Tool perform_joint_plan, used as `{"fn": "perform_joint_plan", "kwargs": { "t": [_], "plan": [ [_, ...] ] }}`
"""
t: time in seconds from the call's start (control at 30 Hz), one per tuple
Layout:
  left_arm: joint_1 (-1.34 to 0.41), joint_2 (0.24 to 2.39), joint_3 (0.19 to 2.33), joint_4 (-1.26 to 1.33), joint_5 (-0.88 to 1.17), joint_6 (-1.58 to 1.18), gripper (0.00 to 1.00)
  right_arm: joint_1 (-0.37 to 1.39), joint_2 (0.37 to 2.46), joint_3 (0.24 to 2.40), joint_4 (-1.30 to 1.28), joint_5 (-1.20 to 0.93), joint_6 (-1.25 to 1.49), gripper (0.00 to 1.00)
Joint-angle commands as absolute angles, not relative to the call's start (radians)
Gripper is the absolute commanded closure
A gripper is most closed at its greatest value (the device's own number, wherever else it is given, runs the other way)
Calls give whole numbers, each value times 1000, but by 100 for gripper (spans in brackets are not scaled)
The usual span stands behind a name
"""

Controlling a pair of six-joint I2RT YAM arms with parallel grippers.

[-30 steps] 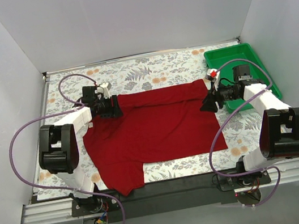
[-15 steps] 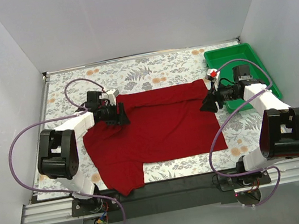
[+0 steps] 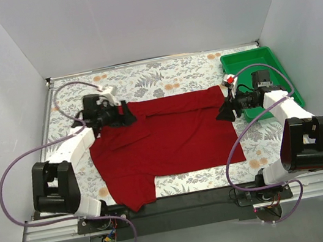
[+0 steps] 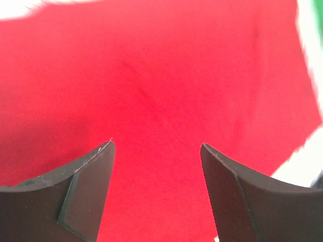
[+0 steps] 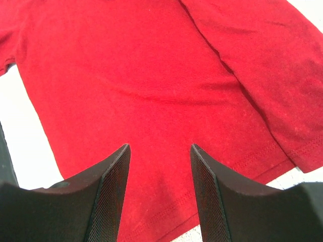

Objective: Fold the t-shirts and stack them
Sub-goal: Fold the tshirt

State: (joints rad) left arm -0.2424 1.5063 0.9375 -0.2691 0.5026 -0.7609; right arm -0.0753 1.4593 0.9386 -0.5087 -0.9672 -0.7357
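The dark red t-shirt [image 3: 164,139] lies spread on the flowered table, its far edge folded over in a narrow band. It fills the left wrist view [image 4: 161,75] and the right wrist view [image 5: 151,75]. My left gripper [image 3: 128,114] is open and empty at the shirt's far left corner, its jaws apart over the cloth [image 4: 156,146]. My right gripper [image 3: 222,113] is open and empty at the shirt's right edge, jaws apart just above the stitched hem [image 5: 159,148].
A green plastic tray [image 3: 257,61] stands at the far right, close behind the right arm. Purple cables loop from both arms. White walls close in the left, right and back. The flowered table [image 3: 160,74] shows beyond the shirt.
My left gripper went right and nearer over the shirt, then came back to its far left corner; the left arm's elbow swung down and left. The right arm has not moved, but the shirt's left part has.
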Motion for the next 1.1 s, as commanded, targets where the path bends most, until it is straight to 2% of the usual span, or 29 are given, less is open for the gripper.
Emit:
{"fn": "perform_joint_plan", "kwargs": {
  "t": [0.0,0.1,0.27,0.37,0.6,0.87,1.0,1.07],
  "plan": [
    [-48,1465,945,-80,362,-999,36,-72,1456,972,-525,-957,-727,51],
    [-2,1582,1021,-86,289,-1046,36,-72,1463,976,-522,-950,-726,51],
    [80,1761,1147,-97,258,-1106,47,-72,1465,976,-522,-937,-727,50],
    [92,1837,1202,-83,256,-1127,47,-72,1470,971,-522,-943,-726,51],
    [95,1940,1288,-109,183,-1146,49,-72,1485,969,-522,-942,-727,51],
    [95,2019,1339,-124,187,-1144,58,-72,1479,968,-522,-943,-726,50],
    [95,2036,1344,-124,192,-1147,67,-72,1477,968,-523,-942,-726,50],
    [97,2034,1342,-123,172,-1147,78,-72,1476,968,-523,-940,-726,50]
  ]
}}
